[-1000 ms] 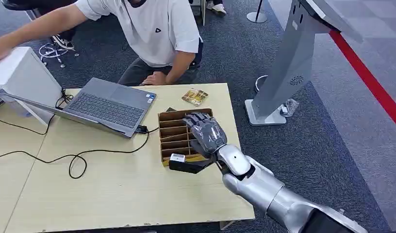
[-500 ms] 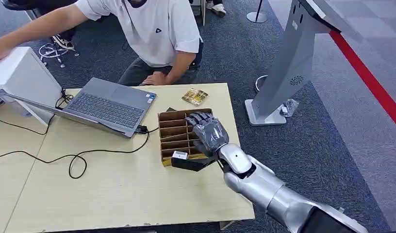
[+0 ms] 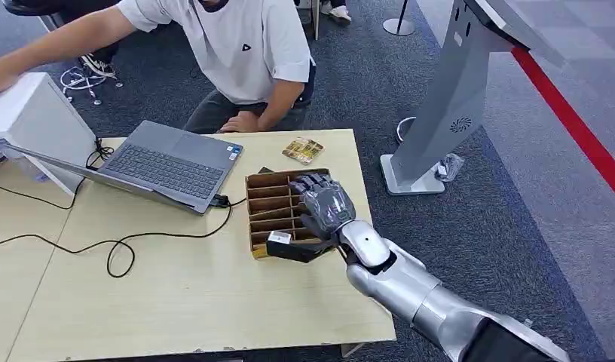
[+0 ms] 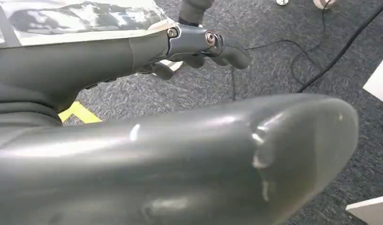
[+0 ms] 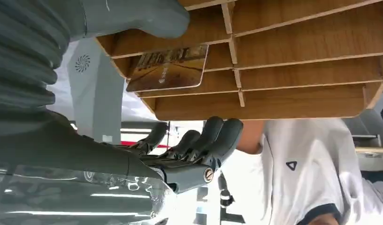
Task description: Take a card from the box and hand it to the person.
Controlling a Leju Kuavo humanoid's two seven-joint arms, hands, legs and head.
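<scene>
We reach our right hand [image 3: 325,205] out over the right-hand column of the brown slotted box [image 3: 268,213] on the wooden counter [image 3: 176,294]. The hand hovers above the slots with its fingers [image 5: 213,136] apart and lightly curled, holding nothing. From the right wrist view, a card [image 5: 168,69] sits in one of the box's slots on the side nearest the hand, its printed face showing and one edge jutting out past the divider. The thumb [image 5: 133,16] lies on one side of that slot and the fingers on the other, with the card between them but not touched by either.

Our left hand [image 4: 199,44] hangs over the grey carpet [image 4: 293,51] away from the counter; its fingers are open.

Across the counter a person in a white shirt [image 3: 237,45] leans forward. A small stack of cards [image 3: 302,149] lies on the counter just beyond the box, near the person. An open laptop [image 3: 165,162] sits left of the box, with a black cable [image 3: 123,245] trailing from it.
</scene>
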